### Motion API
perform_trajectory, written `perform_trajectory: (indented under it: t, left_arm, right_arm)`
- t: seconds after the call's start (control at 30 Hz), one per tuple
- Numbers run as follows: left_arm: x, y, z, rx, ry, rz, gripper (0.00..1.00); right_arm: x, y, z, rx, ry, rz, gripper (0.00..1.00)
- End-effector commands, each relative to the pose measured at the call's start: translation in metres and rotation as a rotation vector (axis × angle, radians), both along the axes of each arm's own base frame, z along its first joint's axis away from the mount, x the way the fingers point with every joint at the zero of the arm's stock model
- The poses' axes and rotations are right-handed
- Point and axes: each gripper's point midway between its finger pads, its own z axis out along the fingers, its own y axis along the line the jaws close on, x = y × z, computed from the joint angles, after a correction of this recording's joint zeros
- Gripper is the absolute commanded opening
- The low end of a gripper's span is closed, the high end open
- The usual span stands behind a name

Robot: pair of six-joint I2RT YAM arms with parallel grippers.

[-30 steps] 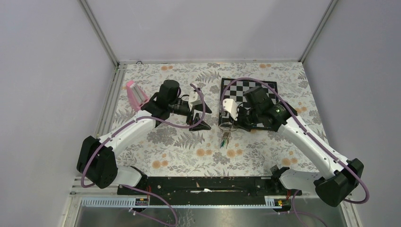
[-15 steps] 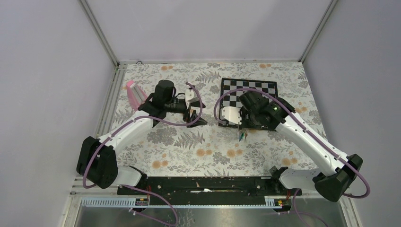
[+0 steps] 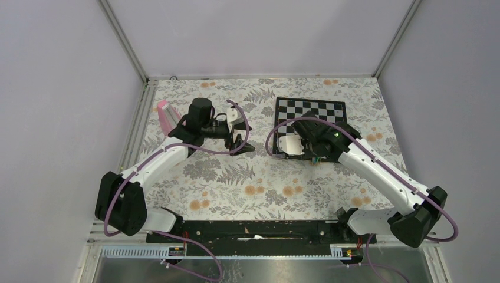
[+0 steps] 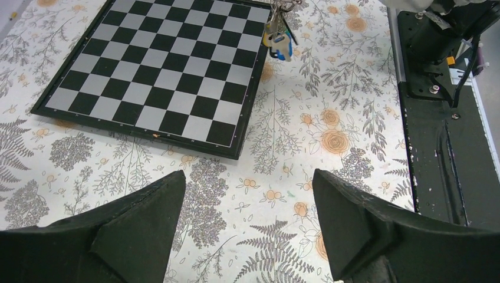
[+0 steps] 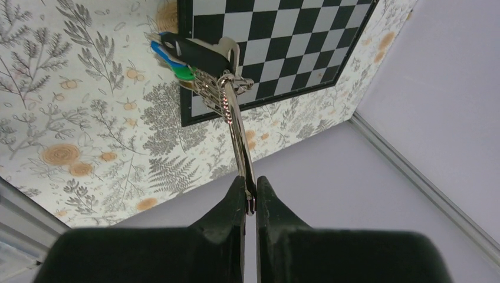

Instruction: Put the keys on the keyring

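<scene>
The left arm and the right arm look alike from here: glossy white shells on the long links, with chunky black housings at the shoulders and wrists. A purple cable loops along each one. The left fingers are matte black, faintly grainy wedges. The right fingers are black, slim and tapered.

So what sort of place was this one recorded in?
Most likely a lab robot cell, not a home: plain grey walls framed by aluminium posts box in a floral-clothed table, and the left arm and right arm bolt to a black rail at its near edge.
</scene>
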Motion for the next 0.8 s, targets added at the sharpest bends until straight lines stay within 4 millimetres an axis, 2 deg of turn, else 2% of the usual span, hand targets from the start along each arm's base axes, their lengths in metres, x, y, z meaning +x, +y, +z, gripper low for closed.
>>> perform_trajectory:
  t: [0.0,0.1,0.23,0.33,0.4,0.47,0.6,0.77]
  left_arm:
    - [0.01,0.005,0.028,-0.027,-0.093,0.023,0.87]
    - [0.013,0.009,0.03,-0.024,-0.094,0.046,0.87]
    - [0.027,0.019,0.032,-0.009,-0.095,0.143,0.87]
    - [0.044,0.03,0.038,0.004,-0.131,0.251,0.88]
    - [0.046,0.033,0.041,0.005,-0.16,0.257,0.88]
    - [0.03,0.029,0.037,0.014,-0.19,0.143,0.88]
    - [-0.019,0.013,0.031,-0.031,-0.226,-0.175,0.89]
    - [-0.048,-0.013,0.034,-0.019,-0.259,-0.353,0.9]
  right_arm:
    - [0.007,-0.001,0.018,-0.039,-0.051,0.014,0.0]
    - [0.0,0.022,0.026,0.109,-0.013,0.049,0.0]
    - [-0.012,0.049,0.04,0.282,0.046,0.085,0.0]
    - [-0.031,0.058,0.038,0.325,0.153,0.128,0.0]
    - [-0.039,0.057,0.035,0.306,0.212,0.13,0.0]
    - [-0.05,0.061,0.034,0.318,0.283,0.143,0.0]
    - [-0.075,0.082,0.036,0.419,0.404,0.248,0.0]
    - [-0.092,0.103,0.035,0.535,0.481,0.337,0.0]
